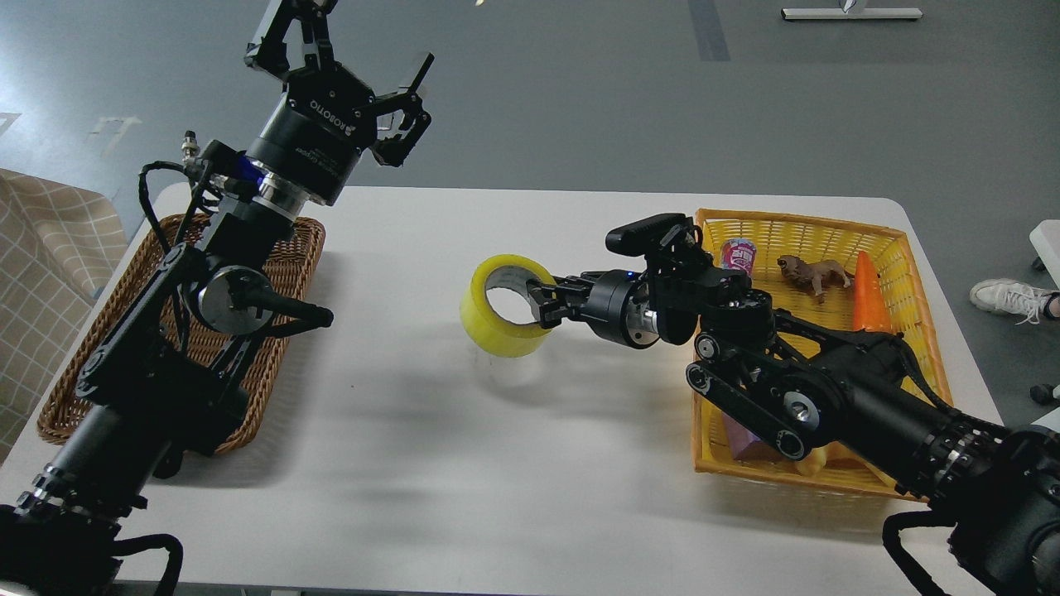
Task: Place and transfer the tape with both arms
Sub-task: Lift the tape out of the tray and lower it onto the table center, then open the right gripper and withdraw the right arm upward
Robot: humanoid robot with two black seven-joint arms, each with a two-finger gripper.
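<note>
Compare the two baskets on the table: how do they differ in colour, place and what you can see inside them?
The wicker basket is brown and woven, at the table's left; the plastic basket is bright yellow, at the right. The plastic basket holds a toy lion, an orange carrot-like piece and a pink can; nothing shows in the wicker basket, though the left arm covers much of it. Both are shallow, rectangular and open-topped.

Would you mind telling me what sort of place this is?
Probably a robotics lab: a white table on a bare grey floor, with a yellow basket of toys set out for handling practice.
</note>
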